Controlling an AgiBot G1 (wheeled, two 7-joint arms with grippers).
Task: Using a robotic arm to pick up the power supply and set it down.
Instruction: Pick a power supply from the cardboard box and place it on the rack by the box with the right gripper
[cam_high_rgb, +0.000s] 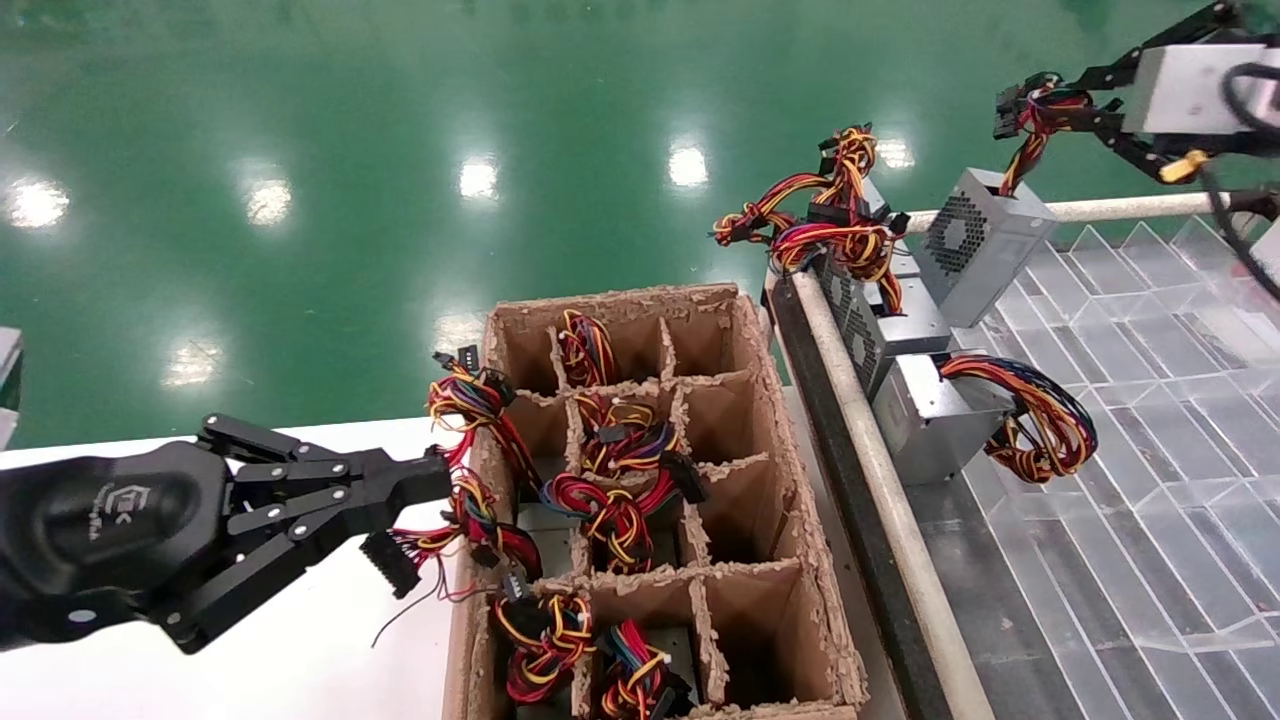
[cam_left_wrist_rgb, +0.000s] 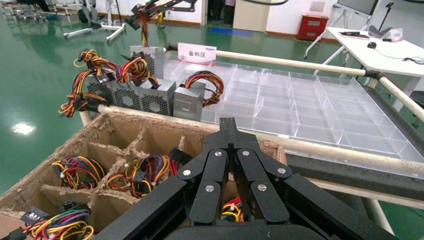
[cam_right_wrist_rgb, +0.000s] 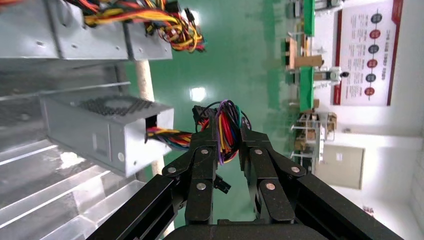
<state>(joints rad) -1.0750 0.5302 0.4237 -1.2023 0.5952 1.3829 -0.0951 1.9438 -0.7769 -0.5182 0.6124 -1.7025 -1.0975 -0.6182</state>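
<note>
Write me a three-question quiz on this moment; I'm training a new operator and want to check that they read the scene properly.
1. True or false: the left gripper holds a power supply.
2. What do the right gripper's jaws clamp? A) the power supply's metal case B) its wire bundle C) the white rail
3. Is the right gripper at the cardboard box or the clear tray?

Key: 1 false: its jaws are shut on nothing, beside the cardboard box. 2 B. 3 the clear tray.
</note>
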